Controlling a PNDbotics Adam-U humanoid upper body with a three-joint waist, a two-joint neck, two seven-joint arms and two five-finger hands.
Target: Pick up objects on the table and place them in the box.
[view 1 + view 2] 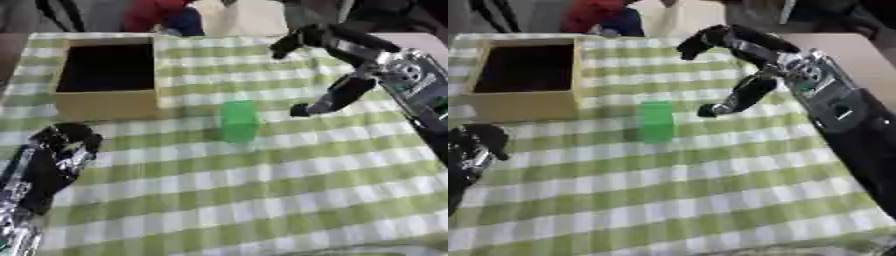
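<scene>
A green block (239,120) stands upright on the green-and-white checked cloth, just right of the box's front corner. The open cardboard box (107,102) sits at the back left, its inside dark. My right hand (354,59) hovers to the right of the block and above the table. Its fingers are spread open, the thumb (331,100) pointing down toward the block, and it holds nothing. My left hand (63,145) hovers at the lower left with its fingers curled, nothing in it.
The checked cloth (262,190) covers the table. A bare table surface (842,55) shows at the back right. A person in red sits beyond the far edge.
</scene>
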